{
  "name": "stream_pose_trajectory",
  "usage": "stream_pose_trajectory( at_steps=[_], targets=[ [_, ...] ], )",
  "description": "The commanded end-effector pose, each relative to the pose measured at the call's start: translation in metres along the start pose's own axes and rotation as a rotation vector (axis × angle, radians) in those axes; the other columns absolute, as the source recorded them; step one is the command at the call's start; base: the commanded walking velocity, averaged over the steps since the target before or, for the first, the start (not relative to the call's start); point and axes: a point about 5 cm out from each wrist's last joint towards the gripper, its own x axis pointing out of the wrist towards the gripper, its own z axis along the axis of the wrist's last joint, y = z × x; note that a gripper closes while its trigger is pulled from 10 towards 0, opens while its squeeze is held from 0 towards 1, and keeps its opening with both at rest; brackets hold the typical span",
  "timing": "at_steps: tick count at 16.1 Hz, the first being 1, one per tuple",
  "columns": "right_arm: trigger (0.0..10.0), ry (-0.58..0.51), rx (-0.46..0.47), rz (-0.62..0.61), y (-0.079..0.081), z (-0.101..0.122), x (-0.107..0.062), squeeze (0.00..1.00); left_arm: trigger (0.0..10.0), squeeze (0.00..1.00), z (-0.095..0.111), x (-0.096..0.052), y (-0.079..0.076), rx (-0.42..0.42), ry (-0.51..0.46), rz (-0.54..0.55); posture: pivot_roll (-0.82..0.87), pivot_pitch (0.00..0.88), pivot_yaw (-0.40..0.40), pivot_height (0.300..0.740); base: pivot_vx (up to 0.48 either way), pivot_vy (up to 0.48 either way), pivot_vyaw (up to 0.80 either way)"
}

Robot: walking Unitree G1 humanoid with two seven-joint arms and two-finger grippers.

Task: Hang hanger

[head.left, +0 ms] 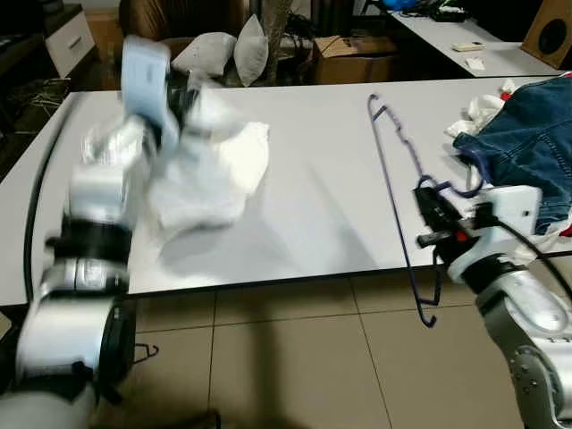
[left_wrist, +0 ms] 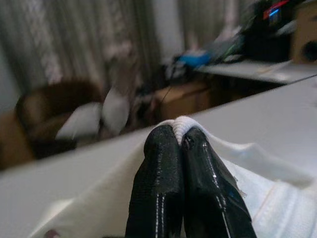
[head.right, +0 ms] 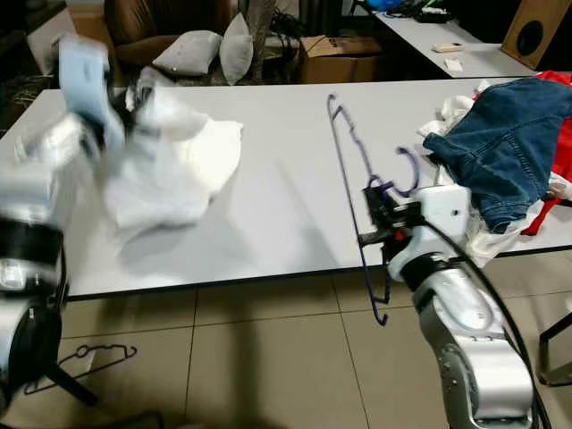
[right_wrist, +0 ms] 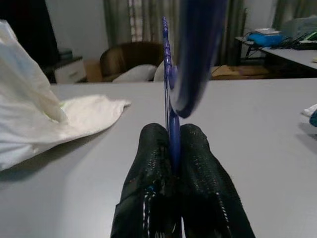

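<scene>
**Thin wire hanger in the right jaws, limp white cloth in the left**

Your right gripper (head.left: pixel 427 217) has its jaws shut tight on the blue hanger (head.left: pixel 393 179), pinching the thin wire near its hook end at the front edge of the desk (head.left: pixel 322 161). The frame stands on edge — part reaching back over the desk top, the other end hanging past the edge toward the floor. It is light and stiff but springy, and the wire looks smooth and narrow, so expect it to swivel or slip in a two-finger pinch; a hold close to the hook neck should steady it best.

Your left gripper (left_wrist: pixel 179 144) is closed on a fold of the white garment (head.left: pixel 210 174), lifting it off the desk's left side. The cloth is soft and floppy — it will sag and drape. Grip it at a hem or collar, not mid-fabric.

A denim garment (head.left: pixel 527 147) lies heaped at the desk's right end, and another hanger (head.right: pixel 80 362) rests on the floor.
</scene>
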Motion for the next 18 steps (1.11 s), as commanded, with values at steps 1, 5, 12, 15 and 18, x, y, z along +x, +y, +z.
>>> stream_pose_trajectory(
  at_steps=[1,5,12,15,18],
  targets=[
    [10.0,-0.048,0.018,0.003,-0.002,0.008,-0.001,0.0,0.0,0.0,0.024,0.003,-0.002,0.065,-0.07,-0.039,0.01,0.0,0.031,0.74,0.0,0.0,0.0],
    [10.0,-0.001,0.031,0.351,0.018,0.008,-0.025,0.0,0.0,0.0,0.032,0.005,0.003,0.115,-0.053,-0.038,0.0,0.0,0.038,0.74,0.0,0.0,0.0],
    [10.0,0.072,-0.068,-0.009,-0.031,-0.003,-0.013,0.0,0.0,0.0,-0.01,-0.007,0.035,-0.107,0.057,0.23,0.01,0.0,0.023,0.74,0.0,0.0,0.0],
    [10.0,0.046,-0.052,-0.215,-0.063,0.003,-0.013,0.0,0.0,0.0,-0.012,0.018,0.01,-0.047,0.099,0.208,0.0,0.0,0.022,0.74,0.0,0.0,0.0],
    [10.0,0.034,-0.056,-0.249,-0.066,0.005,-0.013,0.0,0.0,0.0,-0.005,0.04,-0.046,-0.063,0.052,0.015,-0.02,0.0,0.037,0.74,0.0,0.0,0.0]
  ],
)
